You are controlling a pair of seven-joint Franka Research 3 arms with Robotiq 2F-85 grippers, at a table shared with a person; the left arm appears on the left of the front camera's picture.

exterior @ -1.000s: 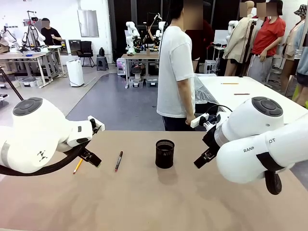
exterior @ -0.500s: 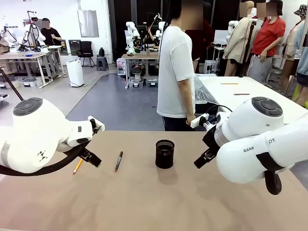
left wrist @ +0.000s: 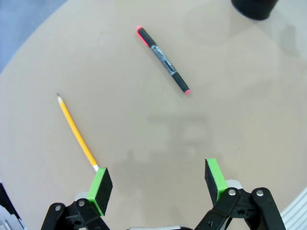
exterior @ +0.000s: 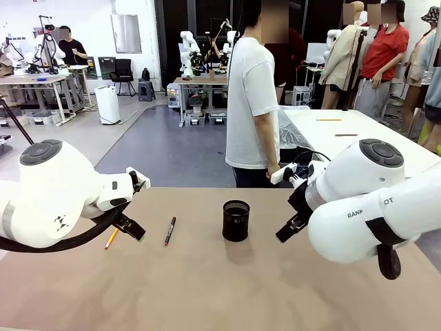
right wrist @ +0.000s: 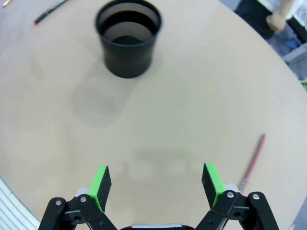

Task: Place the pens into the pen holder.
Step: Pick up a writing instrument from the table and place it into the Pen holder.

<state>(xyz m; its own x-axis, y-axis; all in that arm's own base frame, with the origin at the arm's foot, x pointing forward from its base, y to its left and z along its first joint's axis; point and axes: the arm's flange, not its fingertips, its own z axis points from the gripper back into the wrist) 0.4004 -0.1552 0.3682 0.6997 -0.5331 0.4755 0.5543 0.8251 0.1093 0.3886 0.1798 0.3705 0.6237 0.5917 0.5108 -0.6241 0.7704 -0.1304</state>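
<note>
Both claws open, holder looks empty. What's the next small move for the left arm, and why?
Probably nudge the left claw sideways to centre it over the orange pencil: the claw is open, and the pencil's end lies beside one pad, not between them.

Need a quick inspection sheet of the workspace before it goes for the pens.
Surface: tan table, bare apart from the job's things.
Job's things: pen holder upright mid-table, no pen in it; orange-yellow pencil and dark pen flat on the robot's left of it; pinkish-red pen flat on the other side.
Clutter: nothing seen.
End effectors: left end effector open, empty, above the pencil's blunt end; right end effector open, empty, over bare table.
Cables: black cable hangs along the left arm.
Surroundings: person standing at the far edge.
</note>
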